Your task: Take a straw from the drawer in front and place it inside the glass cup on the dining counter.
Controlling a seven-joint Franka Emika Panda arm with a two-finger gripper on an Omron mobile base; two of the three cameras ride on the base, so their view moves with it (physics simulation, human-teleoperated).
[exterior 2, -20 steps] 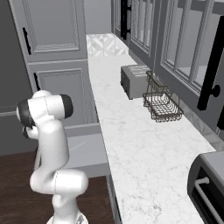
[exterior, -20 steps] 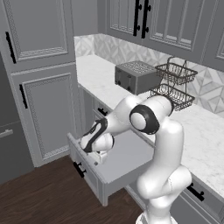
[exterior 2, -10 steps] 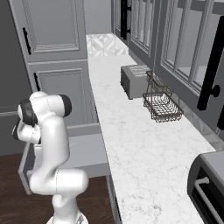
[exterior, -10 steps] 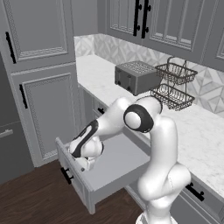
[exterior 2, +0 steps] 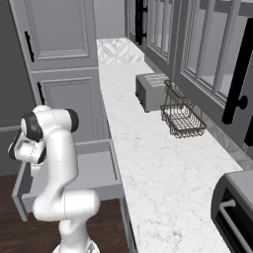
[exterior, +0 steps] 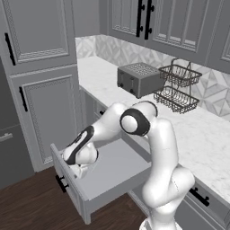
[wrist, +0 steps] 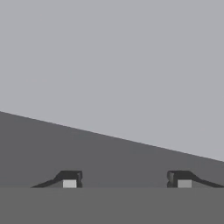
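Note:
The grey drawer [exterior: 117, 165] stands pulled far out from under the toaster's counter, its black bar handle [exterior: 61, 183] on the front panel. My gripper [exterior: 81, 169] reaches down inside the drawer, just behind the front wall. From the right base, the hand [exterior 2: 27, 148] hangs over the drawer's [exterior 2: 97, 169] outer end. In the hand view the fingertips [wrist: 70, 180] stand wide apart, open, with plain grey drawer surfaces and nothing between them. The straw is hidden. The glass cup and the dining counter are out of view.
A toaster [exterior: 139, 78] and a two-tier wire basket [exterior: 177, 87] sit on the marble counter [exterior 2: 148, 148] above the drawer. Tall grey cabinet doors [exterior: 45, 112] stand to the left. Dark wood floor [exterior: 27, 206] lies below. A dark appliance [exterior 2: 237, 207] sits at the near right.
The drawer has slid much further out toward the front left, and the hand has moved outward with its front wall.

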